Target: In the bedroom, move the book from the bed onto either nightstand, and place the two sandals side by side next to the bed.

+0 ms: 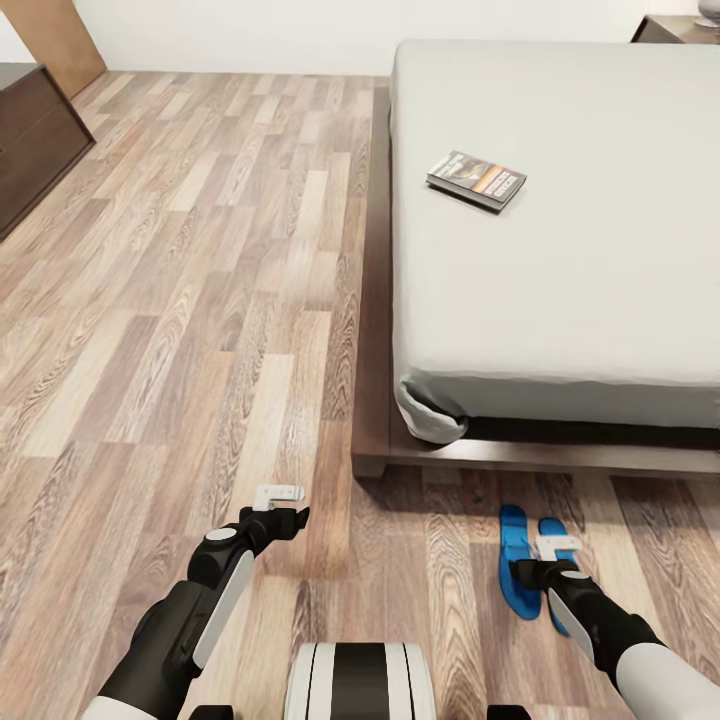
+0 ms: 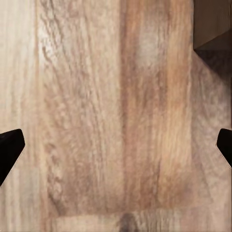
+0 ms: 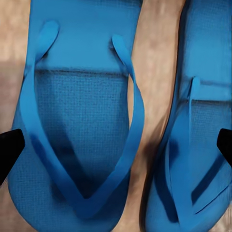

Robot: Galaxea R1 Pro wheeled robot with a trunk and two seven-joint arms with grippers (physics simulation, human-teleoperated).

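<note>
Book (image 1: 477, 179): flat on the light-grey mattress of the bed (image 1: 600, 260), toward its left half, well back from the foot edge; dark cover with orange and white bands, lying at a slant.

Sandals, pair, bright blue: on the wood-plank floor (image 1: 180, 300) just beyond the foot of the bed frame, side by side, close but with a strip of floor between. Left sandal (image 1: 517, 562) (image 3: 79, 121) partly covered by the right gripper's fingers in the head view; right sandal (image 1: 553, 540) (image 3: 198, 145) partly covered by the right arm.

Right tool (image 1: 556, 547) (image 3: 116, 145): directly above the sandals, pointed down; dark fingertips (image 3: 9, 150) wide apart at both edges of the wrist picture, nothing between them but the sandals below.

Left tool (image 1: 279, 493) (image 2: 116, 150): over bare floor left of the bed corner, fingertips (image 2: 9, 150) spread wide, clamped on nothing.

Nightstand (image 1: 675, 28): dark corner at the far head of the bed, right side.

Dark low cabinet (image 1: 35, 140): against the left wall, well apart from the bed.
</note>
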